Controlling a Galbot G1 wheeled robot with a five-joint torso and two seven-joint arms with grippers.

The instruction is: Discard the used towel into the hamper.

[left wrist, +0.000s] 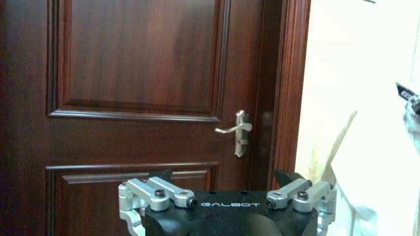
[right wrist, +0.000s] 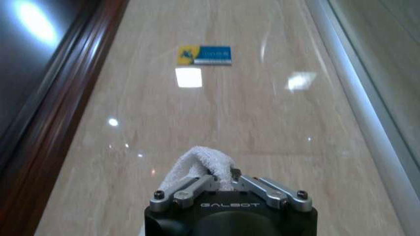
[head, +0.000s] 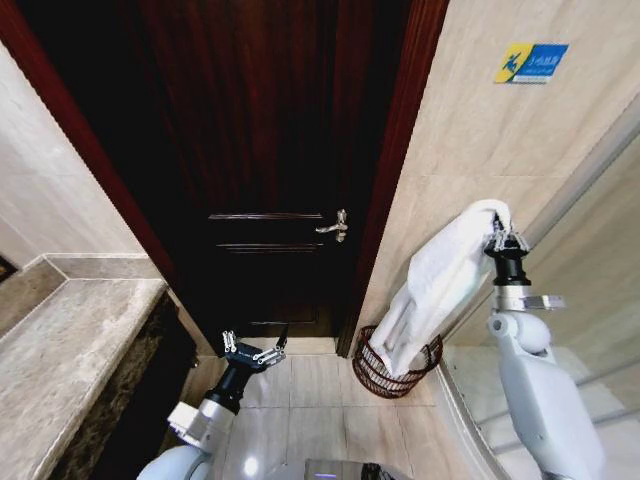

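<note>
A white towel (head: 440,285) hangs from my right gripper (head: 500,238), which is raised high by the tiled wall and shut on the towel's top fold (right wrist: 206,164). The towel's lower end drapes down into the hamper (head: 372,372), a round dark reddish-brown open-weave basket on the floor beside the door frame. My left gripper (head: 252,352) is low in front of the door, open and holding nothing; its fingers (left wrist: 161,189) point at the door.
A dark wooden door (head: 260,170) with a metal handle (head: 335,227) stands shut ahead. A marble counter (head: 60,360) runs along the left. A blue sign (head: 530,62) is on the tiled wall. Glass panelling lies at the right.
</note>
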